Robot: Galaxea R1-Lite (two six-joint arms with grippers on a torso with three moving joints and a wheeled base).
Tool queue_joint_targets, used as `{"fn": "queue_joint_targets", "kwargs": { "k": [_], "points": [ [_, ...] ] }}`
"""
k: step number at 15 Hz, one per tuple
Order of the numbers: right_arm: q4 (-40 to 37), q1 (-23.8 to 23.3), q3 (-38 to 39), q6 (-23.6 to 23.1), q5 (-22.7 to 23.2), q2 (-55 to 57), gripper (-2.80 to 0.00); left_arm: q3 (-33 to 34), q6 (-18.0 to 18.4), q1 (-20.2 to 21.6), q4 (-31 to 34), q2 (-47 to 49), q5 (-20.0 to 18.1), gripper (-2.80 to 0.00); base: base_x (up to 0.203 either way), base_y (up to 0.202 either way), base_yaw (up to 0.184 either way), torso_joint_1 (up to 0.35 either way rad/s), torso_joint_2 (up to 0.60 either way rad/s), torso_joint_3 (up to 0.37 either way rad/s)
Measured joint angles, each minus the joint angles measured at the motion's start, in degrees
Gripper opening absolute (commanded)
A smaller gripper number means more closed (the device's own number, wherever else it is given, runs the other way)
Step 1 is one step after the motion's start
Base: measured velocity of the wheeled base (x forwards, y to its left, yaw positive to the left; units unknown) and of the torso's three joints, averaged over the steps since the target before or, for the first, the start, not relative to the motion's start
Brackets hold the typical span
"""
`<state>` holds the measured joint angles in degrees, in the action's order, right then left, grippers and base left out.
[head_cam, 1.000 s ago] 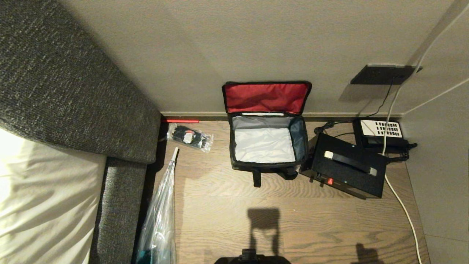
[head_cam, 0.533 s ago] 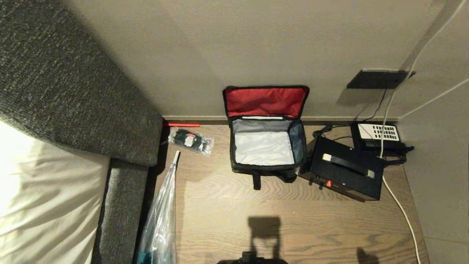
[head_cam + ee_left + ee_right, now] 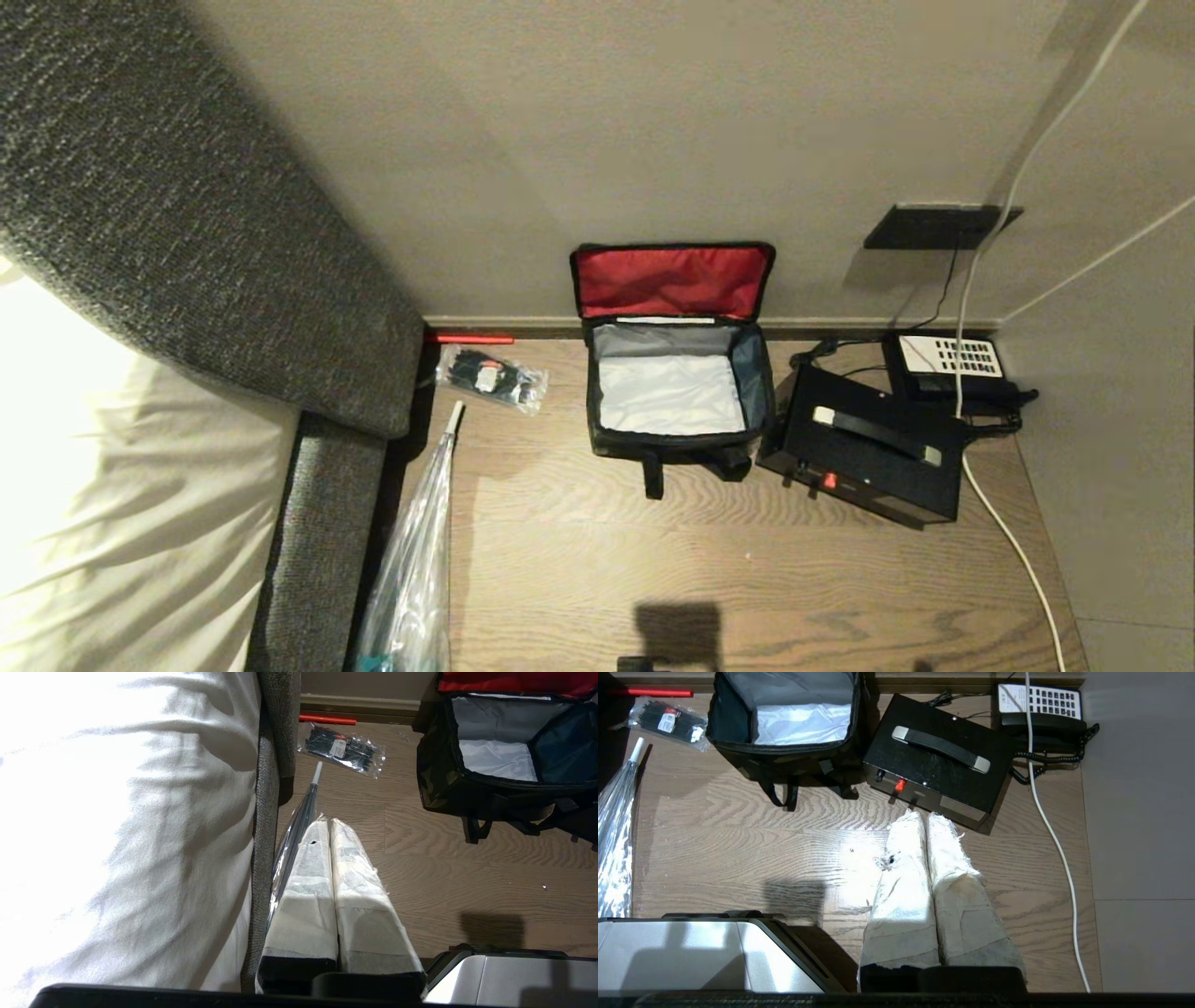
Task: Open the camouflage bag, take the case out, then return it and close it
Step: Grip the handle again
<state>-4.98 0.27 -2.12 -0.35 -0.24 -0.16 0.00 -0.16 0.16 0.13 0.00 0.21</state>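
Nearest the robot, both arms hang parked low over the wooden floor [image 3: 579, 560], outside the head view. The left gripper [image 3: 329, 823] has its white-wrapped fingers pressed together and holds nothing; it hangs beside the grey sofa edge [image 3: 266, 812], with a clear folded umbrella [image 3: 411, 560] lying along the floor just to its left. The right gripper [image 3: 924, 816] is likewise pinched closed and empty, its tips just short of the near edge of the case [image 3: 938, 760]. Farther on, the case [image 3: 864, 448] rests on the floor, out of the bag, handle up, a small red mark on its near side, angled and just beside the right wall of the camouflage bag [image 3: 677, 392]. The bag stands against the far wall, its red-lined lid thrown back upright against the wall, its pale interior bare. It lies ahead and to the right of the left gripper, ahead and to the left of the right one, well apart from both. Left of the bag lies a packet of cable ties [image 3: 490, 376]; in the far right corner sits a telephone [image 3: 945, 364].
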Motion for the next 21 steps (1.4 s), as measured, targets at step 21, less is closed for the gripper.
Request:
{"fn": "queue_joint_targets", "kwargs": {
  "k": [21],
  "points": [
    [-23.56,0.06,-43.02,0.37,5.96,52.92,-2.80,0.00,0.02,0.00,-0.04,0.00,0.01,-2.80,0.000,0.000,0.000,0.000,0.00,0.000]
  ]
}}
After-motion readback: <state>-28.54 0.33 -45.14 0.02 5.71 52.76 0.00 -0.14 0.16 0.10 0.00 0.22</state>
